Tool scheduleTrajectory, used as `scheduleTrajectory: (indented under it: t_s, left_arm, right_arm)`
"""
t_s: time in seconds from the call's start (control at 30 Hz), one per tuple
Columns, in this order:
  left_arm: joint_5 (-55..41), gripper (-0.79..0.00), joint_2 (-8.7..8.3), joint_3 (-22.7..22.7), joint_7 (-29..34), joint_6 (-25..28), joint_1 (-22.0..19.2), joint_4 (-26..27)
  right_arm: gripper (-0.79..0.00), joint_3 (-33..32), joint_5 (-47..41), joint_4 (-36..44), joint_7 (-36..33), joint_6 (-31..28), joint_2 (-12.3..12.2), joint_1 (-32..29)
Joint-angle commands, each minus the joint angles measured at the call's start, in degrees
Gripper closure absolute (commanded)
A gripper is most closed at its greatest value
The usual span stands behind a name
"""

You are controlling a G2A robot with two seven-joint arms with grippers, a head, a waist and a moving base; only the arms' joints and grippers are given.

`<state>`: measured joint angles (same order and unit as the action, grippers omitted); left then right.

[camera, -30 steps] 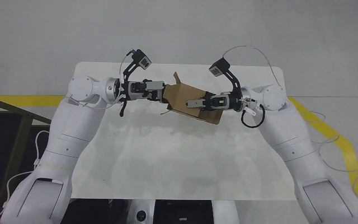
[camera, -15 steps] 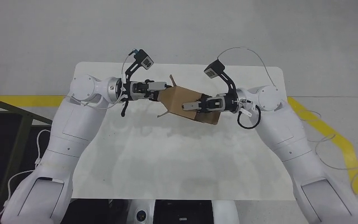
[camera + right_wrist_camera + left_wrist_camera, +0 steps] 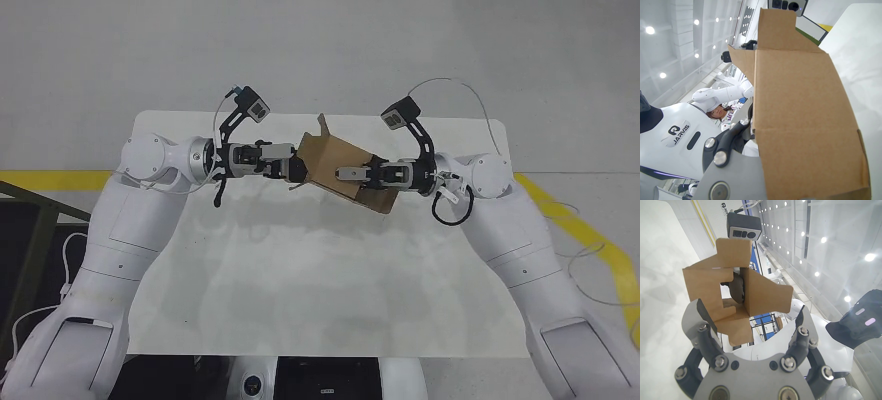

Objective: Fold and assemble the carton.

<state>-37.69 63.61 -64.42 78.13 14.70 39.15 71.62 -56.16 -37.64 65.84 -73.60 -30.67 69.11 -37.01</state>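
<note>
A brown carton point(image 3: 345, 172), partly unfolded with loose flaps, hangs in the air above the far middle of the white table point(image 3: 300, 280), between both arms. My right gripper point(image 3: 349, 175) is shut on one carton wall, with one dark pad point(image 3: 736, 289) inside the carton point(image 3: 706, 285). That wall point(image 3: 802, 113) lies close against the right wrist camera and hides the fingertips. My left gripper point(image 3: 749, 311) is open at the carton's other end point(image 3: 296, 168). Its fingers stand wide apart on either side of a lower flap point(image 3: 738, 330), and one finger point(image 3: 702, 311) is close to the cardboard.
The bare white table spreads out below and in front of the arms. A yellow floor line point(image 3: 50, 181) and a dark frame point(image 3: 25, 225) lie off the table's left side. A thin cable point(image 3: 460, 90) loops above the right arm.
My right gripper shifted the carton only slightly and tilted it. It now sits higher in the top view, with one flap pointing up.
</note>
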Motion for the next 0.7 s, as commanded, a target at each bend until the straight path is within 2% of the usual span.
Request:
scheduleTrajectory:
  t_s: [0.0, 0.4, 0.67]
  left_arm:
    - [0.28, -0.785, -0.05, -0.17, -0.10, 0.06, 0.10, 0.00]
    - [-0.09, -0.785, -0.15, -0.60, -0.23, -0.45, 0.61, 1.13]
    - [-0.58, -0.785, -0.10, -0.71, -0.15, -0.56, 0.34, 1.13]
  right_arm:
    - [0.000, -0.69, -0.11, -0.74, 0.80, -0.65, -0.07, -0.18]
    - [0.000, -3.09, 4.47, -1.16, 9.99, -0.06, -0.27, -1.74]
    - [0.000, -1.89, 8.28, 0.36, 12.04, 1.74, 0.03, -2.26]
